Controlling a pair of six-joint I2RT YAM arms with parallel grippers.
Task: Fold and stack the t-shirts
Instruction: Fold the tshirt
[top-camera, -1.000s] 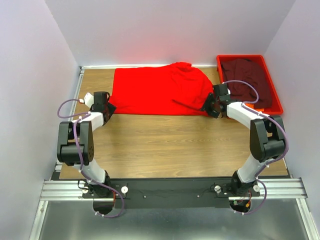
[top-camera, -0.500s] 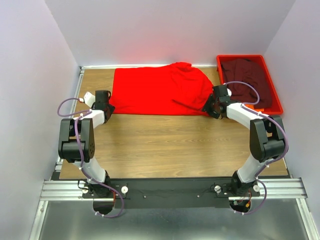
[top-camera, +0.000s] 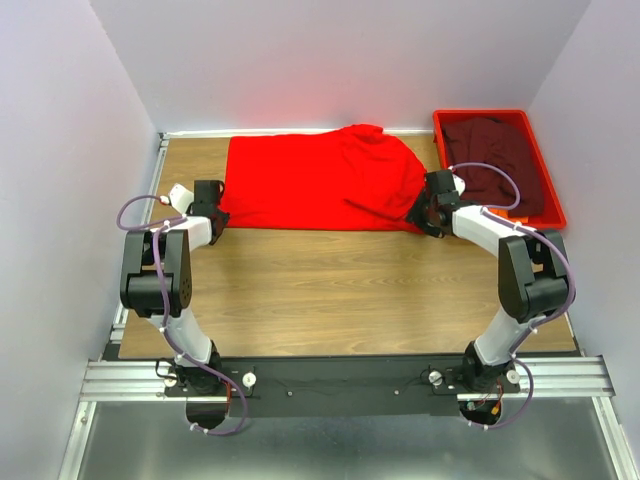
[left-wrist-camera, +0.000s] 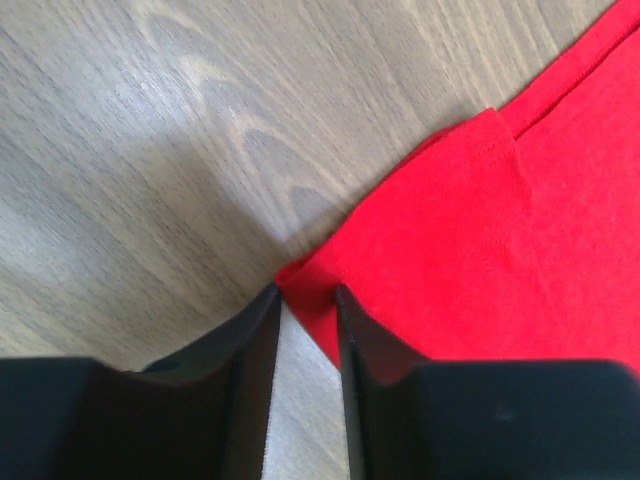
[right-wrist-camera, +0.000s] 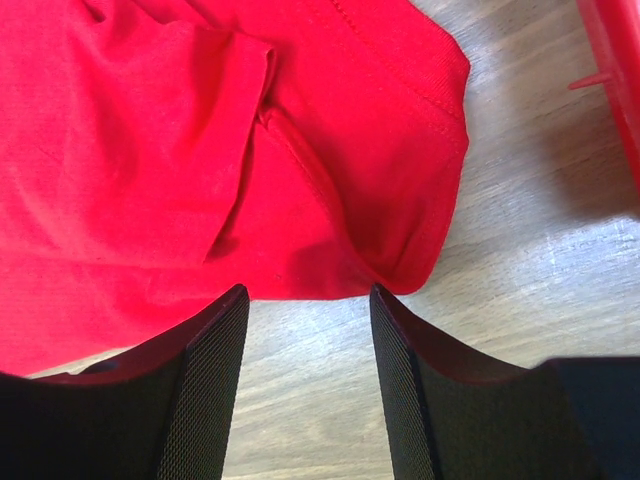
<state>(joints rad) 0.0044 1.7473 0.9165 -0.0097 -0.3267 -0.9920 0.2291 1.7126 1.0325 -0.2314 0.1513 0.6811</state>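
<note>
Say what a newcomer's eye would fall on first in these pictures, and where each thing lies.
The bright red t-shirt spread over the far half of the wooden table grabs the eye at once. Next comes the red tray in the far right corner, holding the dark maroon t-shirt. The left gripper and right gripper sit at the red shirt's near corners, one on each side.

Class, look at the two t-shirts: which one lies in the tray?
The dark maroon t-shirt: it sits bunched inside the red tray, far right. The bright red t-shirt lies spread on the table instead.
</note>
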